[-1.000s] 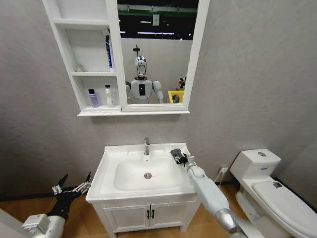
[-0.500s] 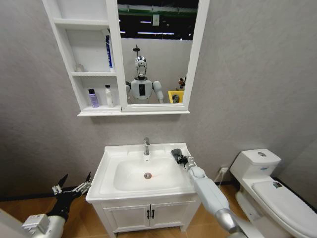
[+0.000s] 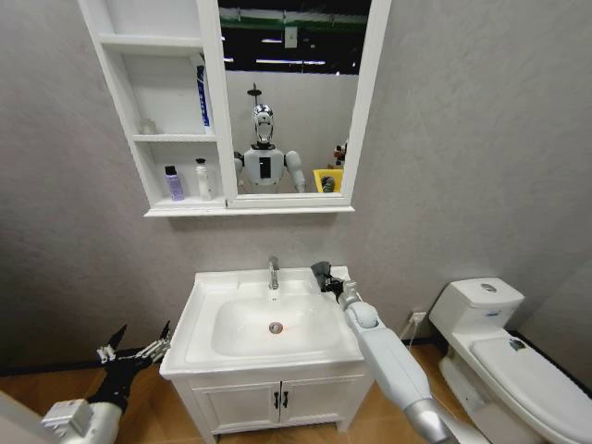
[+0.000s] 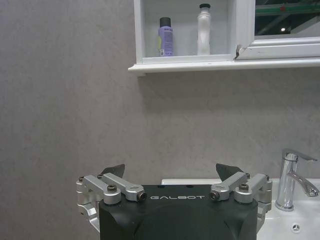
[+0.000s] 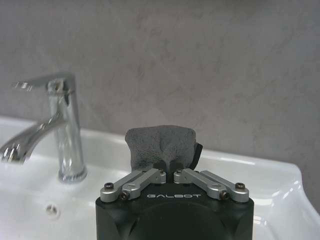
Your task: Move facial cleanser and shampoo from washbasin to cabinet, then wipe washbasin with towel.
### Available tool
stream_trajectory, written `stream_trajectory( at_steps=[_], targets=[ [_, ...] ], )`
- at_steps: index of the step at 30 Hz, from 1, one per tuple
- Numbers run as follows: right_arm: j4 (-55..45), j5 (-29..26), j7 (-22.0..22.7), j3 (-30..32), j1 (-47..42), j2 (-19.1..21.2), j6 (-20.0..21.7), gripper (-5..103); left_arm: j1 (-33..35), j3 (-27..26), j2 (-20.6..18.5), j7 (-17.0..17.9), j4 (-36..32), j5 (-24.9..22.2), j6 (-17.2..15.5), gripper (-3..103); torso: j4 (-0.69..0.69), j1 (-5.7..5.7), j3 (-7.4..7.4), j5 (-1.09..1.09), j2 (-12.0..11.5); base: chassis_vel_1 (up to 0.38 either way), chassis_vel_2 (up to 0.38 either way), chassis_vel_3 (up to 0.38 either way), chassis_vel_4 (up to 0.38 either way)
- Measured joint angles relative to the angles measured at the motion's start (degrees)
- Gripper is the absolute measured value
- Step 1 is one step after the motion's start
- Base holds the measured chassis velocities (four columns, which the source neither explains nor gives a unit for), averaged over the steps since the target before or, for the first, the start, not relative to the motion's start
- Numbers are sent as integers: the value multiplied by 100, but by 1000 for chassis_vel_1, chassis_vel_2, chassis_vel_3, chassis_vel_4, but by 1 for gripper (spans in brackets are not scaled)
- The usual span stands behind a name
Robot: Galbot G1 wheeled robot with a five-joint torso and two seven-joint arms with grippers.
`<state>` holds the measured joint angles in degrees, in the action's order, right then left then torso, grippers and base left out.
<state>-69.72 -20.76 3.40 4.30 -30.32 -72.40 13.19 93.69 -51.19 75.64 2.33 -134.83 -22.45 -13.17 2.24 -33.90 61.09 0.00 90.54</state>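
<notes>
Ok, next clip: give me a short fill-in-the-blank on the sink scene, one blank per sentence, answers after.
1. The right gripper is shut on the dark grey ____.
2. That gripper is at the back rim of the washbasin, beside the chrome ____.
3. The purple bottle and the white bottle stand on the bottom shelf of the ____.
4. The left gripper, low beside the washbasin, is ____.

Missing words: towel; tap; cabinet; open
</notes>
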Motion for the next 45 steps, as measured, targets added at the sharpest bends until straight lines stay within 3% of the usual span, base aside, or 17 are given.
stream_trajectory(
  at_steps=[5, 10, 17, 26, 30, 45],
  targets=[
    [-88, -148, 139, -315, -234, 170, 325, 2, 0, 0, 0, 0, 0, 0, 0, 100, 6, 0, 0, 0, 0, 0, 0, 0, 0],
    [-124, -987, 364, -541, -251, 255, 979, 2, 0, 0, 0, -1, 0, 0, 0, 100, 4, 0, 0, 0, 0, 0, 0, 0, 0],
    [321, -1451, 566, -888, -55, 76, 1423, 2, 0, 0, 0, -1, 0, 0, 1, 100, 2, 0, 0, 1, 0, 0, 0, 0, 0],
    [1189, -1219, 481, -1139, 265, -136, 1313, 2, 0, 0, 0, -1, 0, -1, 1, 100, 3, 1, -1, -1, 0, 0, 0, 0, 0],
    [1837, -829, 208, -1155, 476, -364, 1098, 2, 0, 0, 0, -1, 0, 0, 1, 100, 3, 0, -1, -1, 0, 0, 0, 0, 0],
    [2525, -1148, 141, -1288, 789, -1151, 1288, 2, 0, 0, 0, -1, 1, -1, 1, 100, 3, 0, 1, -2, -1, 0, 0, 0, 0]
  ],
)
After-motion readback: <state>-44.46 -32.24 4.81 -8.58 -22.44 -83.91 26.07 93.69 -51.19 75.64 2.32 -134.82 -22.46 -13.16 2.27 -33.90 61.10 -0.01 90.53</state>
